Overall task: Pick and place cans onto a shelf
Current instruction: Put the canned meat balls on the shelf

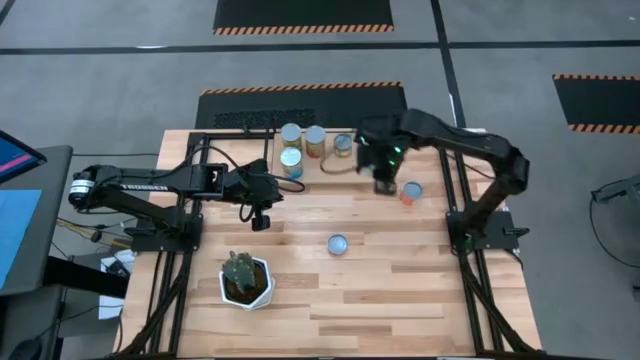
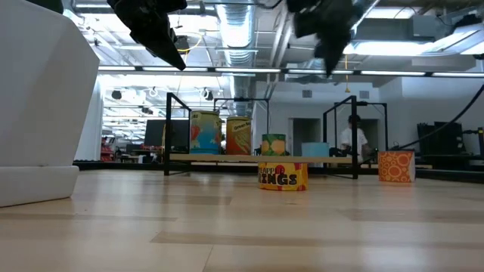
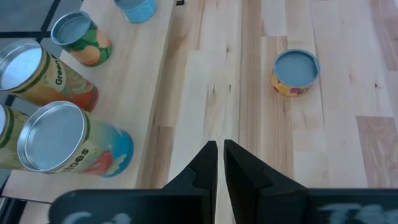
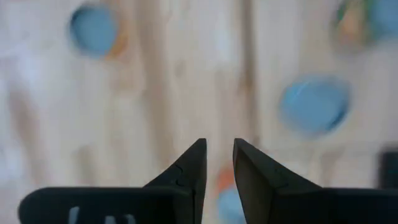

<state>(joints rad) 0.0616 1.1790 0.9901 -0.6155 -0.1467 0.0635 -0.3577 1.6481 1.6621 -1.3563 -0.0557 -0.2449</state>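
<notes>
The low light-wood shelf point(image 1: 322, 168) stands at the table's far middle and holds several cans point(image 1: 291, 160), point(image 1: 315, 140), point(image 1: 343, 145). A blue can point(image 3: 137, 7) stands near its right end. An orange can point(image 1: 411, 192) and a yellow can point(image 1: 338, 243) stand upright on the table. My left gripper point(image 1: 262, 222) is shut and empty, raised over the table near the shelf's left end. My right gripper point(image 1: 383, 182) hangs above the table between the shelf and the orange can. Its fingers point(image 4: 198, 163) stand a narrow gap apart, holding nothing.
A white hexagonal pot with a green cactus point(image 1: 246, 280) stands near the table's front left. Black frame rails point(image 1: 465, 200) run along both sides of the table. Bare tabletop lies around the yellow can.
</notes>
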